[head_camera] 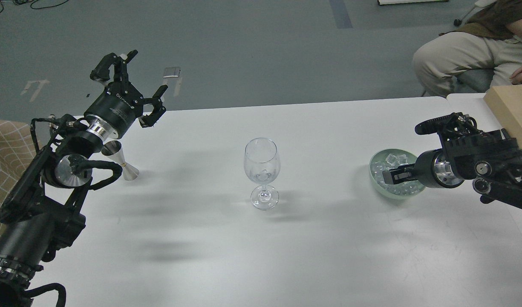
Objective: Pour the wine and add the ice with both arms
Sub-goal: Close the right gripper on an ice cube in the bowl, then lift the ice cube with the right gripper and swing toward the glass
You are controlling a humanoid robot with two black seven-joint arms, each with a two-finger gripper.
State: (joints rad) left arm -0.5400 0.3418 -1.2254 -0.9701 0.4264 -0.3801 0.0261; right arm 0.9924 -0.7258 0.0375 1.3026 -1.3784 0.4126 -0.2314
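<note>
A clear wine glass (262,172) stands upright near the middle of the white table (286,256), and every other place is given from it. Low in its bowl something small and glassy shows, perhaps one cube with a trace of the wine, but the liquid itself is too clear to make out, so whether the pour is finished cannot be told.

Well to the left of the glass stands a steel jigger (120,160), upright on the table and held by nothing. Above and behind it hangs the left claw (135,87), fingers spread wide and empty, lifted clear of the table. That would fit a pour already made and the measure set back down, though this is only a judgement.

Well to the right of the glass sits a pale green bowl (376,164) heaped with the ice (393,161). The right claw (388,175) reaches down into that bowl among the cubes. Its fingers look narrowed together, yet it is seen dark and nearly end-on, so whether it grips a cube cannot be told.

The ice step appears to be in hand: a cube has yet to be carried to the glass and dropped in.
</note>
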